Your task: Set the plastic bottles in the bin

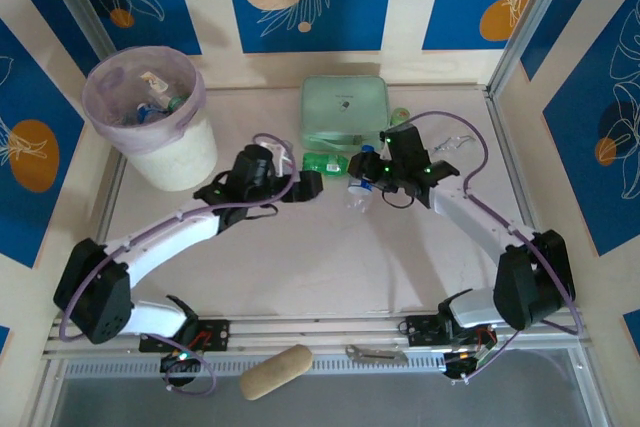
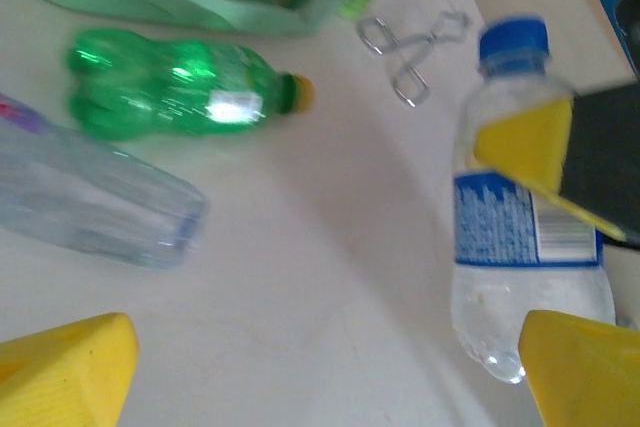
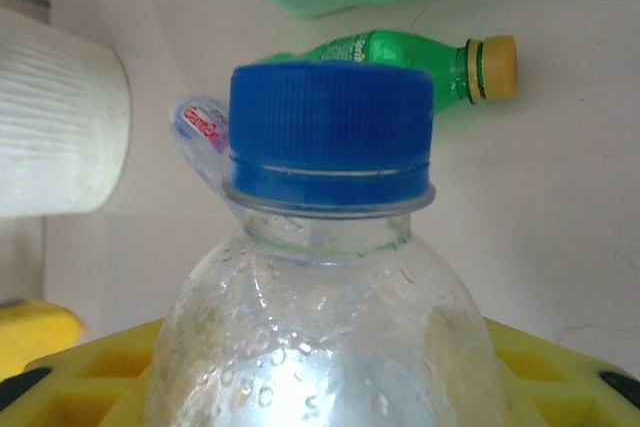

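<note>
Right fingers (image 1: 372, 180) are clamped on a clear blue-capped bottle (image 3: 330, 297), pads on its upper body. Its long axis runs across my fingers, cap to one side. I can't tell whether it is off the surface (image 1: 330, 257). The bin (image 1: 190, 147) lies well left of this bottle. My left fingers (image 1: 303, 185) sit in between, spread wide and holding nothing, the nearer pair to the bin. A green bottle (image 2: 170, 87) and another clear bottle (image 2: 90, 197) lie on their sides, also right of the bin. Judgement: the carry goes left, by way of my left hand.
</note>
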Robot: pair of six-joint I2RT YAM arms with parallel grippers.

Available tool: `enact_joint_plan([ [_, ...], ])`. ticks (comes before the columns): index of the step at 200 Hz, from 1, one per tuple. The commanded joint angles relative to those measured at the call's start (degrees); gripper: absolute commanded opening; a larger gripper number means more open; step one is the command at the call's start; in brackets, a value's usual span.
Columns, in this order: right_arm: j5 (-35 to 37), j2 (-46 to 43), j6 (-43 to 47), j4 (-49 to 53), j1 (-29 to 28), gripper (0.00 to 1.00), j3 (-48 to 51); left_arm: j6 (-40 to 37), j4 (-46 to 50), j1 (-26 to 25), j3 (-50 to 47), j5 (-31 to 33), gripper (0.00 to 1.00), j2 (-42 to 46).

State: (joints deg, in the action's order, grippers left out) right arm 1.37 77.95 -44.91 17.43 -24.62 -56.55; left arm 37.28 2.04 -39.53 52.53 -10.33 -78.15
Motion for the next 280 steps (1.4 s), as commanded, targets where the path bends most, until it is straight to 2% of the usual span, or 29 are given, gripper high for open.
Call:
enact_joint_plan([
  [1,1.9,-3.4,-5.4,-4.8,0.2,0.51,1.8,0.8,-5.2,-4.0,3.2,-2.2,0.96,-2.4],
  [45,2.0,-6.3,-7.3,-6.2,0.4,0.51,4.5,0.5,-6.5,-9.4,8.4,-5.4,0.96,-9.8],
  [112,0.8,-8.8,-8.2,-7.7,0.0,0.50,6.4,-0.1,-7.1,-10.8,13.4,-8.4,0.92,-15.7],
  [132,0.7,-9.0,-8.3,-7.8,-0.1,0.50,6.5,-0.3,-7.2,-10.8,13.8,-9.3,0.85,-16.4],
  [168,0.4,-8.7,-8.4,-8.3,-0.2,0.50,6.4,-0.8,-7.3,-10.8,13.6,-9.4,0.67,-16.0],
  [186,0.1,-8.4,-8.3,-8.5,-0.3,0.50,6.2,-1.1,-7.4,-10.8,13.1,-8.9,0.62,-15.6],
  [201,-0.3,-8.1,-8.4,-8.6,-0.4,0.57,5.8,-1.4,-7.4,-10.7,12.7,-8.3,0.59,-15.1],
  [226,0.4,-8.6,-8.9,-8.0,-0.3,0.83,5.5,-1.4,-7.2,-10.3,11.6,-6.7,0.59,-14.2],
  [280,1.8,-12.5,-8.6,-5.6,3.4,0.86,6.8,-0.2,-6.2,-5.1,5.8,-5.2,0.59,-10.4],
])
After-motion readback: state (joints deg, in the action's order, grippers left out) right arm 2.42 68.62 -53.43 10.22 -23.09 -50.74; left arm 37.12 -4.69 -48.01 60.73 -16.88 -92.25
